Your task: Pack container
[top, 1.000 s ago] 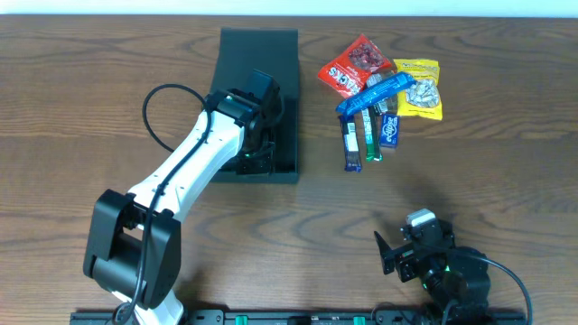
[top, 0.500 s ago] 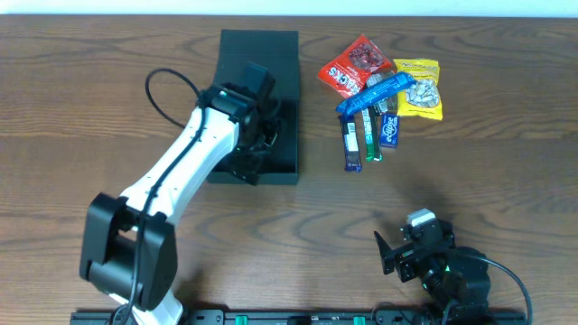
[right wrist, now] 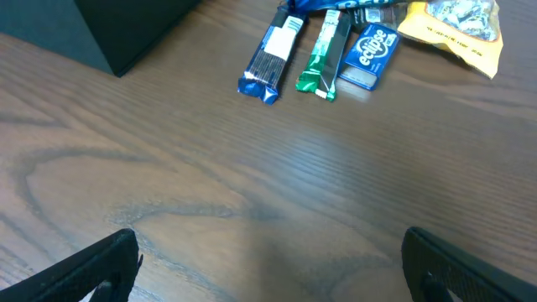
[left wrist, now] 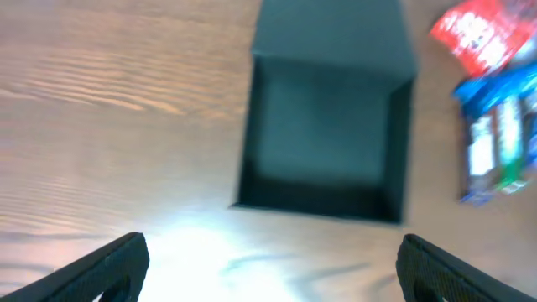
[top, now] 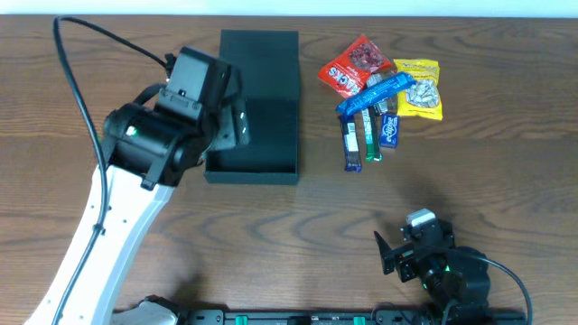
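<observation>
The container (top: pixel 268 135) is a dark, shallow box standing open, its flap lid (top: pixel 260 61) lying flat behind it. In the left wrist view its inside (left wrist: pixel 323 134) looks empty. My left gripper (left wrist: pixel 268 275) is open and empty, raised high above the table in front of the box; in the overhead view it (top: pixel 233 123) hangs over the box's left wall. Snack packets lie right of the box: a red one (top: pixel 355 65), a yellow one (top: pixel 420 88) and a blue bar (top: pixel 375 93). My right gripper (right wrist: pixel 277 273) is open and empty, low over bare wood.
A blue stick (right wrist: pixel 270 55), a green stick (right wrist: pixel 327 52) and an Eclipse gum pack (right wrist: pixel 370 46) lie in a row ahead of the right gripper. The box's corner (right wrist: pixel 117 29) shows at the top left. The right arm (top: pixel 433 262) sits near the front edge.
My left gripper has lifted out of the box, risen toward the camera and shifted left. The box's inside is now uncovered. The right arm has not moved.
</observation>
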Available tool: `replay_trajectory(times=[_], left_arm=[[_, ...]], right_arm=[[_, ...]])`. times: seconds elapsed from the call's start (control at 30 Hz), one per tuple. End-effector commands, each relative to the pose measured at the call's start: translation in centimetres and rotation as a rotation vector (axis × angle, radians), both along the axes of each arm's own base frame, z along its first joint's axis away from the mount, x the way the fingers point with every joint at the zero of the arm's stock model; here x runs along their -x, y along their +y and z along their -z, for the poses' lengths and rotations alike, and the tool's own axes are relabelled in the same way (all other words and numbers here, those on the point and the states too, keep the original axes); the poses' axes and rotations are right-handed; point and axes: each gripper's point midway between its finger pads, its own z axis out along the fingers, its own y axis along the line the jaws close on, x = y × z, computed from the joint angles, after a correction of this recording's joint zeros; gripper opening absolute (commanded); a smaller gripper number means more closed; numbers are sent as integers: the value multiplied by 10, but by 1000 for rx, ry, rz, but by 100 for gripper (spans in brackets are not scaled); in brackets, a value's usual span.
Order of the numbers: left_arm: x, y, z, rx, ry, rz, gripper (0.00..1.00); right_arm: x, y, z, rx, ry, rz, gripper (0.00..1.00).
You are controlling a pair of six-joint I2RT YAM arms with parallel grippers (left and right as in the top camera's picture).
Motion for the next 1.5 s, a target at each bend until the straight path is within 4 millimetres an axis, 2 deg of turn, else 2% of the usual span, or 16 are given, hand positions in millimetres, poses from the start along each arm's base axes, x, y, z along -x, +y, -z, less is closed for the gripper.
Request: replay_trajectory(times=[0.0, 0.2, 0.4, 0.53, 0.73, 0.83, 0.9, 1.0, 1.07, 1.13, 1.23, 1.47], left_arm=[[3, 14, 9, -163, 45, 112, 95], [6, 15, 18, -173, 75, 114, 96], [4, 14, 17, -168, 64, 113, 95], [4, 12, 17, -156, 66, 107, 95], [4, 12, 17, -155, 66, 107, 95], [4, 12, 17, -155, 65, 107, 95], [3, 12, 17, -154, 61, 107, 95], [1, 9, 16, -140, 54, 111, 95], [-1, 4, 15, -117, 46, 121, 95], [-3, 1, 14, -101, 35, 126, 95], [-6, 0, 13, -96, 20, 126, 95], [-23, -7, 4, -73, -52, 122, 95]], right_arm=[[-1, -2, 1, -5, 2, 18, 99], [-1, -2, 1, -6, 2, 18, 99], [-1, -2, 1, -5, 1, 18, 99], [-4, -12, 1, 33, -9, 60, 99], [-5, -9, -3, 18, -24, 54, 99], [-11, 8, -23, -157, -59, 36, 99], [-13, 21, -41, -425, -20, 85, 99], [-8, 30, -41, -815, 186, 238, 99], [-6, 32, -38, -977, 291, 331, 99], [-5, 31, -35, -1007, 318, 363, 99], [-9, 32, -46, -1033, 284, 344, 99], [-29, 30, -91, -1040, 78, 244, 99]])
